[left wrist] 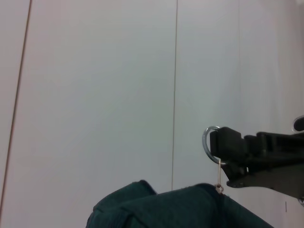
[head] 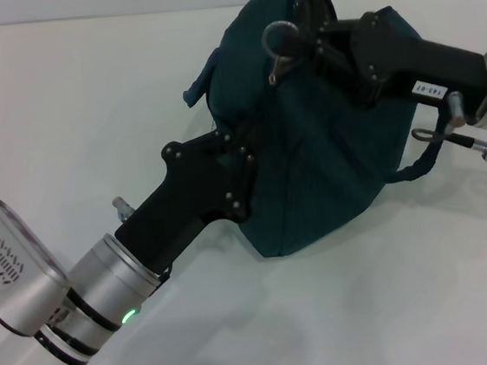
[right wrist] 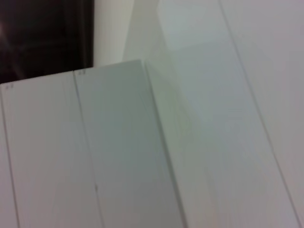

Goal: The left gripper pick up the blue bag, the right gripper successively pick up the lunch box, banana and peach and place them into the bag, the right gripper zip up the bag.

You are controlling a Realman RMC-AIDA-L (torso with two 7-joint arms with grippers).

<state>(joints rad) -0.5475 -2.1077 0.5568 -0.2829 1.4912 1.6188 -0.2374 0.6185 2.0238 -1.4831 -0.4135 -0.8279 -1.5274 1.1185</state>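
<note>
The blue bag (head: pixel 329 165) sits upright mid-table, its top closed; its upper edge also shows in the left wrist view (left wrist: pixel 175 209). My left gripper (head: pixel 237 161), with the green light on its wrist, is shut on the bag's fabric at its left side. At the top of the bag, my right gripper (head: pixel 298 41), the one with the white label, is shut on the zipper ring pull (head: pixel 279 35). From the left wrist, the ring pull (left wrist: pixel 206 142) sticks out of the right gripper (left wrist: pixel 221 145). The lunch box, banana and peach are out of view.
The bag stands on a white table (head: pixel 89 120). One bag handle (head: pixel 416 164) loops out under the right wrist, and another strap end (head: pixel 198 83) pokes out at the bag's left. The right wrist view holds only white panels and a dark area at top left.
</note>
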